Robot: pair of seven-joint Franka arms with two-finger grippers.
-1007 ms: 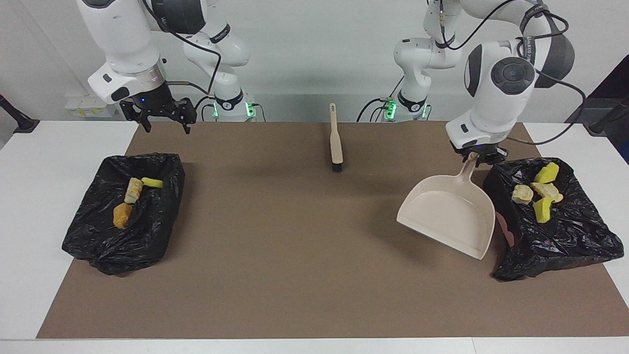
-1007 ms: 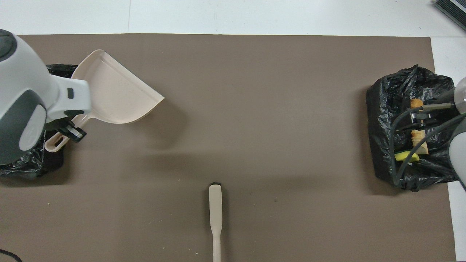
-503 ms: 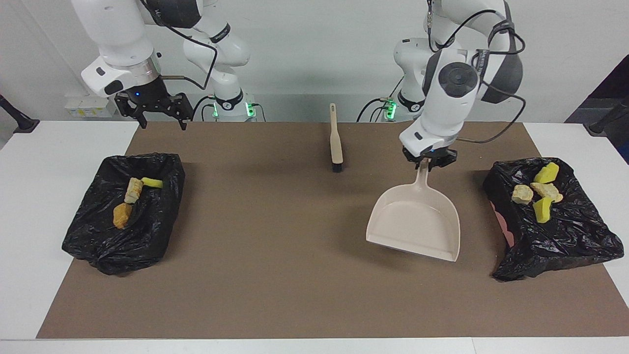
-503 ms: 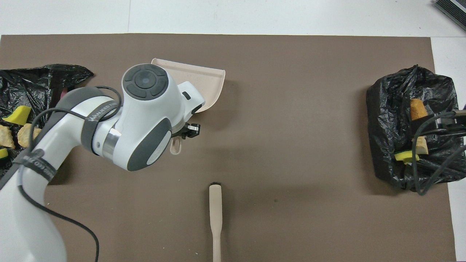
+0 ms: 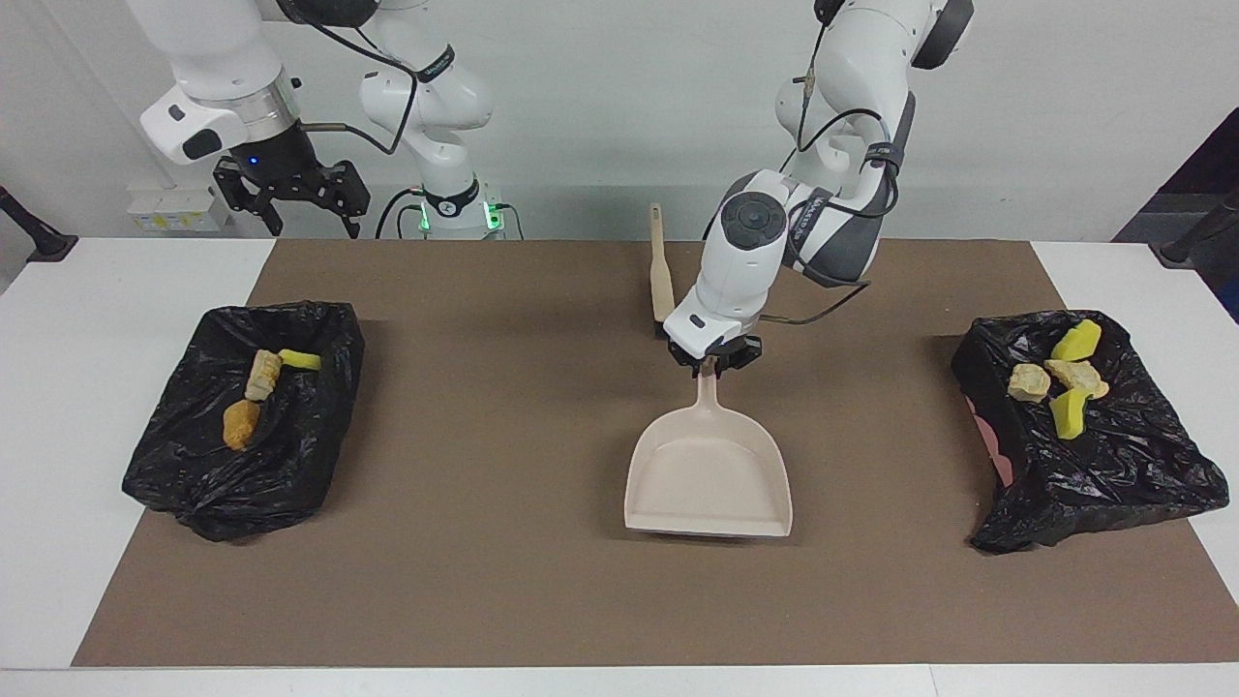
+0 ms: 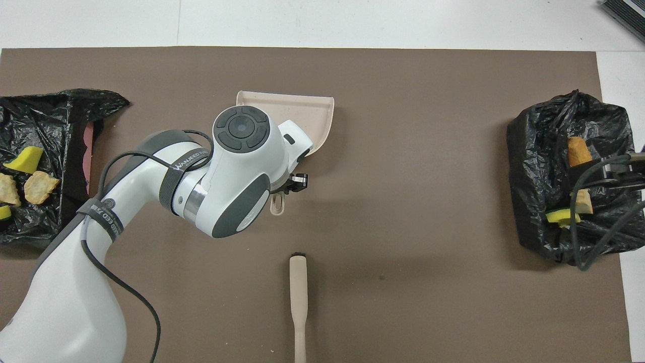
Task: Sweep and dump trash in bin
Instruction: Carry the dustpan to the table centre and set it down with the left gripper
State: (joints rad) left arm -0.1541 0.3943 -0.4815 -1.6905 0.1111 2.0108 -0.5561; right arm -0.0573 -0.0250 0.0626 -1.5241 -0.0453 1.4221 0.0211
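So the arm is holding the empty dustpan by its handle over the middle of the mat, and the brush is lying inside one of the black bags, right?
Not quite: the brush lies on the mat, not in a bag, as the facing view shows. The left gripper does hold the empty dustpan by its handle.

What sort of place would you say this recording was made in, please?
Most likely a robotics lab bench. Two white robot arms stand at a white table under a brown mat, and the left gripper holds a beige plastic dustpan between two black-bagged bins of staged sponge and bread scraps.
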